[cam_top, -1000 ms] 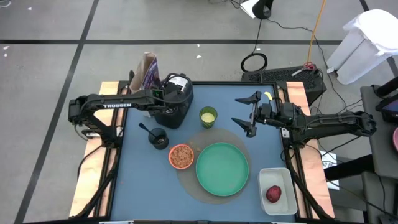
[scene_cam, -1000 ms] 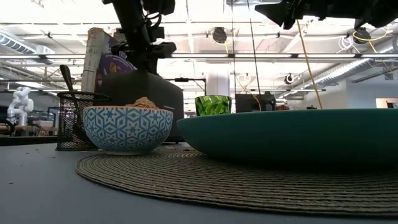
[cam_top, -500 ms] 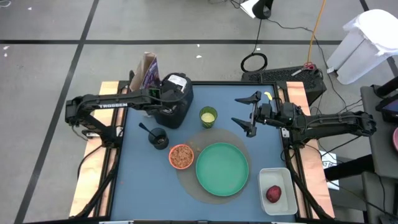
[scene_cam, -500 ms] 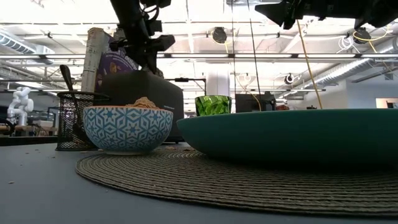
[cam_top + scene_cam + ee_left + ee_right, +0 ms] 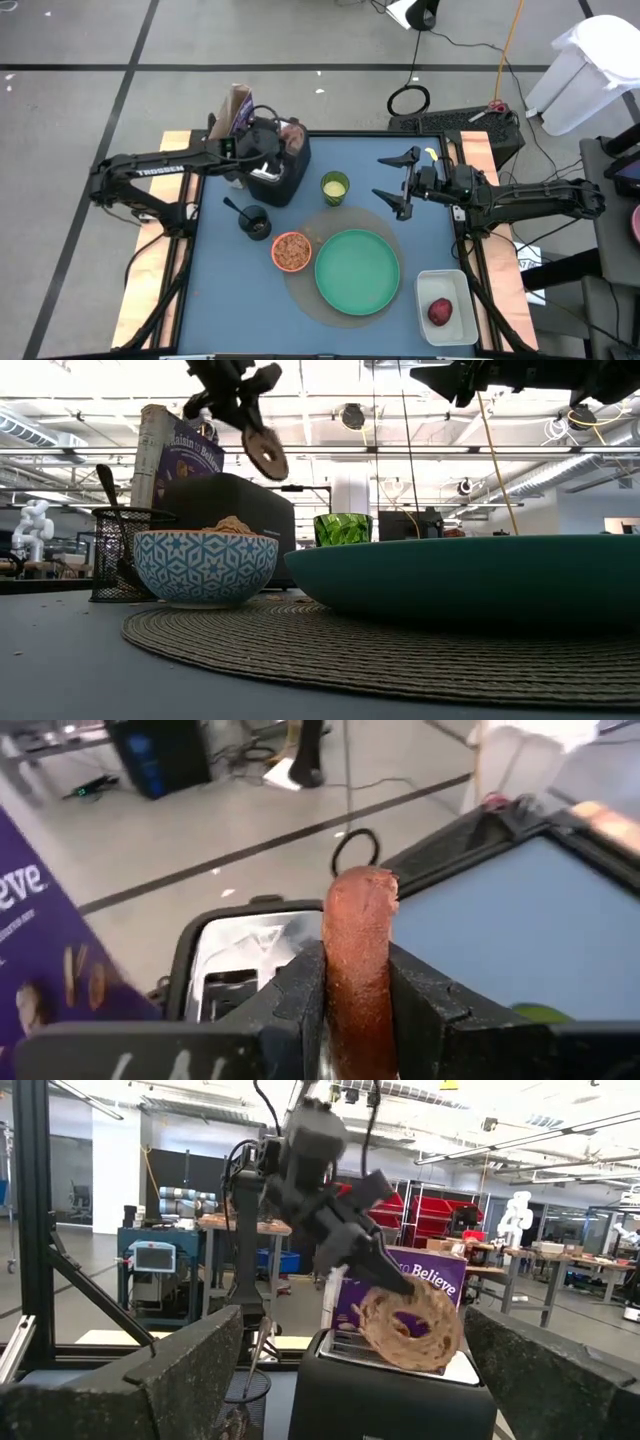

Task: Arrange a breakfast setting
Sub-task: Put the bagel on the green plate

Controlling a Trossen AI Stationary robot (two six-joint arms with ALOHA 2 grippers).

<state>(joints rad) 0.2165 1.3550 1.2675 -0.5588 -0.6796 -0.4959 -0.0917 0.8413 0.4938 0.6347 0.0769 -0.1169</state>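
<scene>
A: How far is the breakfast setting?

B: At ten o'clock on the counter (image 5: pixel 230 300), the left gripper (image 5: pixel 287 135) grips the bagel (image 5: pixel 265 453) above the black toaster (image 5: pixel 268 180). The bowl (image 5: pixel 291 251) and the green plate (image 5: pixel 357 271) sit on the mat.

A: And what is left?

B: The bagel must reach the plate. The fruit (image 5: pixel 439 312) waits in the white tub at four o'clock. The right gripper (image 5: pixel 392 180) hangs open at two o'clock.

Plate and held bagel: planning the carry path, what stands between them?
High view: the green cup stands between bagel and green plate.
</scene>
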